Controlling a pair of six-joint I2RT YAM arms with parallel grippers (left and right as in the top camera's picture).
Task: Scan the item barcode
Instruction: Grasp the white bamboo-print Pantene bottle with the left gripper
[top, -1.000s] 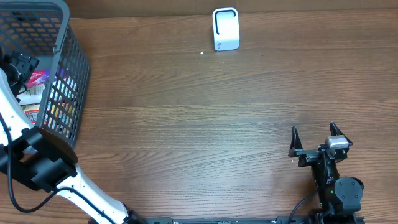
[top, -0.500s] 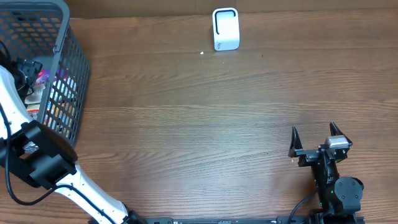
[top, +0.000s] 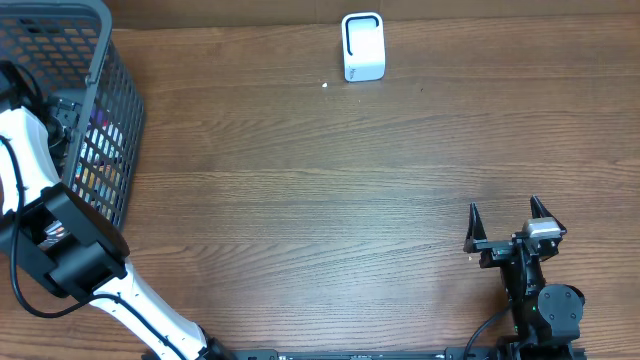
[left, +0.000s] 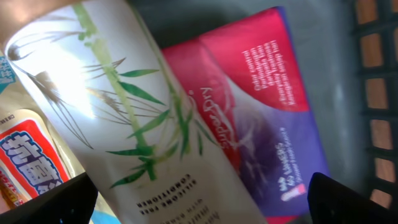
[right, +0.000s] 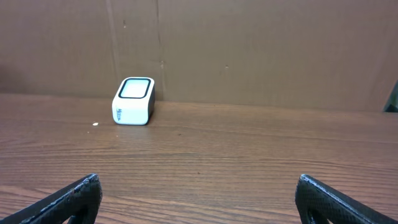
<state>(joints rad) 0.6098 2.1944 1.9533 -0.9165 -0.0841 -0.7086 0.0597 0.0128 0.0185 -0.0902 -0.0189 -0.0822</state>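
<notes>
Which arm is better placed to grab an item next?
Left: the left end effector hangs open inside the basket, directly over a white packet; the right end effector sits far across the table.

Basket (top: 118, 125): cut off at the left edge; contents mostly hidden by mesh. Bamboo-print pack (left: 124, 137): cropped top and bottom.

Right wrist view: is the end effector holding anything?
No, the right end effector is open, its fingers wide apart over the table, with the white scanner standing far beyond them.
</notes>
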